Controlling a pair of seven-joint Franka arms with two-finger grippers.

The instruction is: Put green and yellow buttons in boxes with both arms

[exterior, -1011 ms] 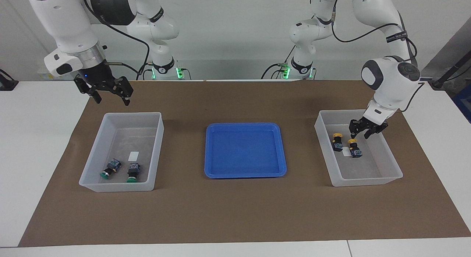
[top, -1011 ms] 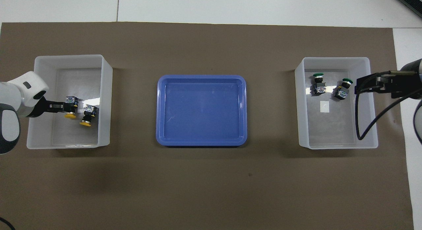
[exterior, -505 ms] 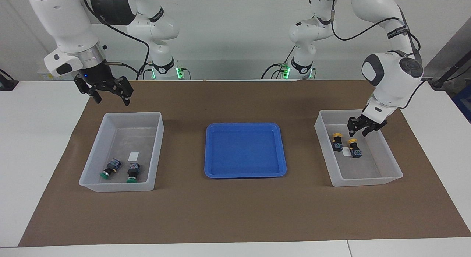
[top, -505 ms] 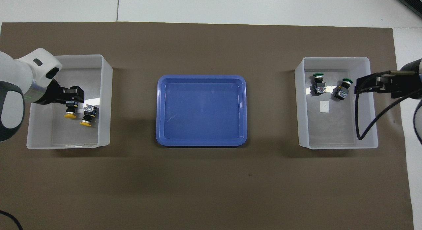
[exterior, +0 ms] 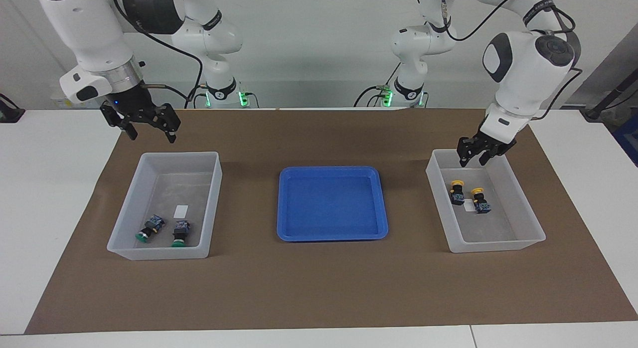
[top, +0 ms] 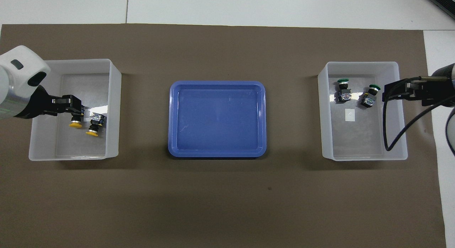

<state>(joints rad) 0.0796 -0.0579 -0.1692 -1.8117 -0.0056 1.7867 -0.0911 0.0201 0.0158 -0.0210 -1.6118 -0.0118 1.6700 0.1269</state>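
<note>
Two yellow buttons (exterior: 456,191) (exterior: 480,202) lie in the box (exterior: 498,247) at the left arm's end of the table. My left gripper (exterior: 473,159) hangs open and empty above the middle of that box, clear of both buttons. In the overhead view the left gripper (top: 73,106) covers part of one yellow button (top: 75,123). Two green buttons (exterior: 147,229) (exterior: 179,233) lie in the other box (exterior: 159,253). My right gripper (exterior: 152,133) waits open and empty, high over that box.
A shallow blue tray (exterior: 331,203) sits between the two boxes on the brown mat (exterior: 319,288). A black cable (top: 387,134) from the right arm hangs over the box with the green buttons (top: 343,88).
My left gripper has risen out of the box, away from the yellow buttons, and its fingers have spread wider. The right arm and all the buttons have stayed put.
</note>
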